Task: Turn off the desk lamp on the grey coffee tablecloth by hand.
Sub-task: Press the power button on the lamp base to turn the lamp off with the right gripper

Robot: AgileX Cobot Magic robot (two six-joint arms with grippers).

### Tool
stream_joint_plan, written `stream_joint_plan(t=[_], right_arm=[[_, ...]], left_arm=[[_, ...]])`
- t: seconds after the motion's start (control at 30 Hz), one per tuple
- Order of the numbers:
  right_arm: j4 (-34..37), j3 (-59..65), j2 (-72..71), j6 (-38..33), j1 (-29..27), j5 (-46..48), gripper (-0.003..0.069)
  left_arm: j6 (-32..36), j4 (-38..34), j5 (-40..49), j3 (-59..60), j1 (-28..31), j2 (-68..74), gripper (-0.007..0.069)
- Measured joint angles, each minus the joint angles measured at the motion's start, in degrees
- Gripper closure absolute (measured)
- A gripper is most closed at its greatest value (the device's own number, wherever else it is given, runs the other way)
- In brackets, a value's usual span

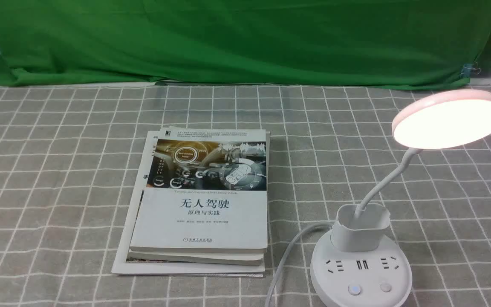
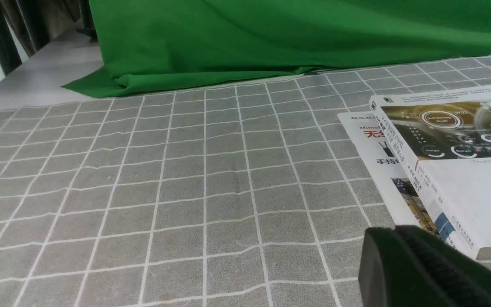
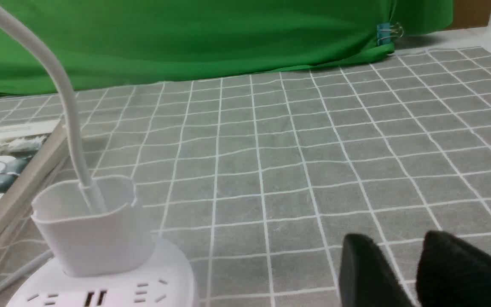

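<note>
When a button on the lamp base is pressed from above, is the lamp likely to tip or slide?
The desk lamp probably will not tip: its round base is wide and flat on the grey coffee tablecloth. Its thin bent neck may let the head wobble.

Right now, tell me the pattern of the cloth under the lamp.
Grey tablecloth with a grid of thin white lines; clearest in the front view.

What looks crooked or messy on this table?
Only the book stack: the books are not squared, and the bottom booklet pokes out on the left. Nothing looks spilled or broken; the desk lamp glows.
</note>
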Motion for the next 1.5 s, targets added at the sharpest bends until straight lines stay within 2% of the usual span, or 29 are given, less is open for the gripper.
stream_joint_plan(t=[0.33,0.67,1.2,1.5], right_arm=[[0.0,0.0,0.0,-0.1,0.0,-0.1,0.0417],[0.0,0.0,0.0,0.0,0.0,-4.0,0.0417],[0.0,0.0,0.0,2.0,0.0,-27.0,0.0417],[0.0,-0.6,0.3,3.3,0.0,-26.2,0.0417]], left_arm=[[0.0,0.0,0.0,0.0,0.0,0.0,0.0624],[0.0,0.0,0.0,0.0,0.0,0.0,0.0624],[0.0,0.0,0.0,0.0,0.0,0.0,0.0624],[0.0,0.0,0.0,0.0,0.0,0.0,0.0624]])
